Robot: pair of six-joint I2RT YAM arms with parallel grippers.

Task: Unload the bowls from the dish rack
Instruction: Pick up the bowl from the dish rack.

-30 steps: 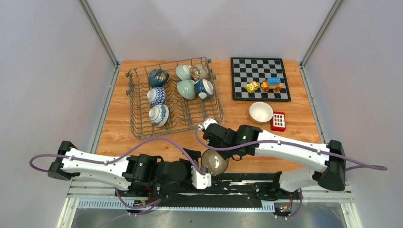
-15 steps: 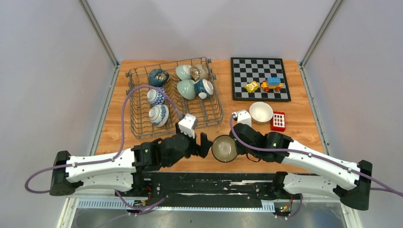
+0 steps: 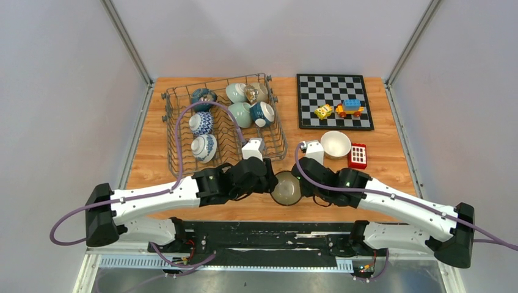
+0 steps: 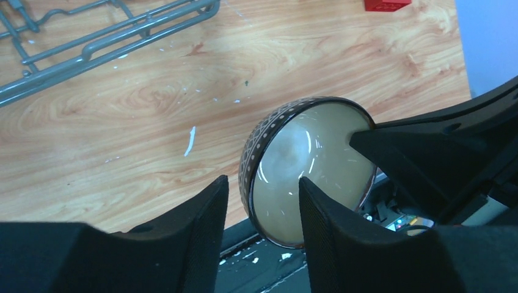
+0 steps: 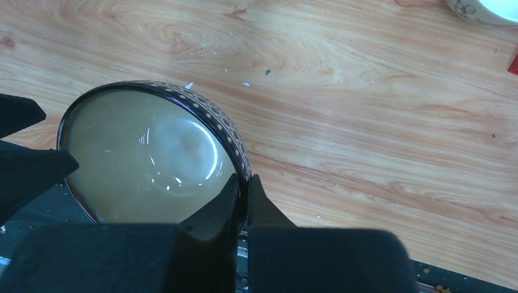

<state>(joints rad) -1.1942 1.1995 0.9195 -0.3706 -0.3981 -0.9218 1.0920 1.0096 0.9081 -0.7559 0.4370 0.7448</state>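
Note:
A beige-brown bowl with a dotted dark outer wall hangs tilted over the table's near edge. My right gripper is shut on its rim; the bowl fills that view's left half. My left gripper is open and straddles the opposite rim of the bowl, one finger outside the wall and one inside, with gaps showing. The dish rack at the back left holds several bowls: a dark teal one, a blue-and-white one and a pale green one among them.
A cream white bowl stands on the table by a red block. Behind them a chessboard carries toy blocks. The rack's near corner shows in the left wrist view. The black base rail lies under the held bowl.
The right arm carried the bowl slightly right and holds it steady. The left arm swung up from the near edge to the bowl's left side, and its jaws have narrowed around the rim.

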